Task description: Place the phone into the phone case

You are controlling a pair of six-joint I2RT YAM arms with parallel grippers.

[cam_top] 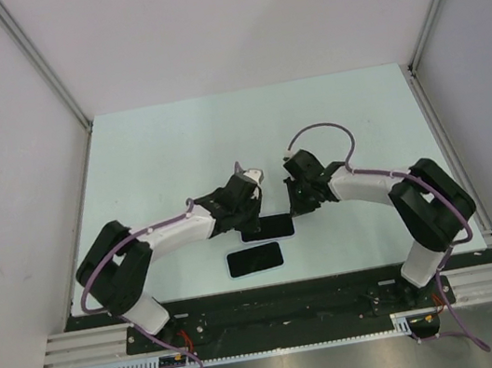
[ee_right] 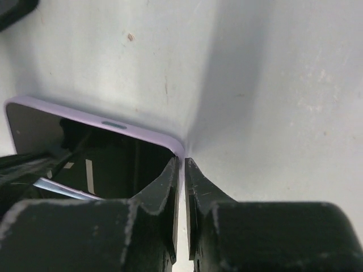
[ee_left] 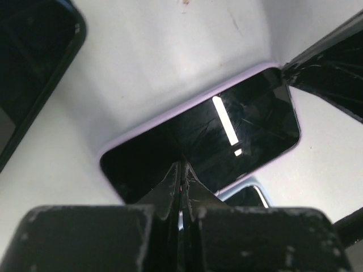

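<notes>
1. Phone (cam_top: 267,228) is actually the second thing out from the arm bases (cam_top: 150,318). The first is a separate dark slab (cam_top: 255,259) lying flat on the table (cam_top: 174,149), just beside the phone's near side, with neither hand on it.
2. Then the phone itself: flat, glossy dark face up, lying crosswise right between the two hands. In the wrist views a lilac phone case (ee_right: 74,115) rims it along the sides and corners I can see, so it looks to be in the case. Can't tell if it's seated all the way round though.
3. Left hand (ee_left: 181,170) comes in from the left with its fingers clenched tight together and nothing between them. The tips are down over the dark face, towards the short end on that hand's own side.
4. Right hand (ee_right: 181,164) is at the opposite end, fingers closed to a hairline slit, most likely pinching the edge of the case. The tips are right at the case's rounded corner.
5. Past all that, the pale table runs on to the white walls (cam_top: 228,17).
</notes>
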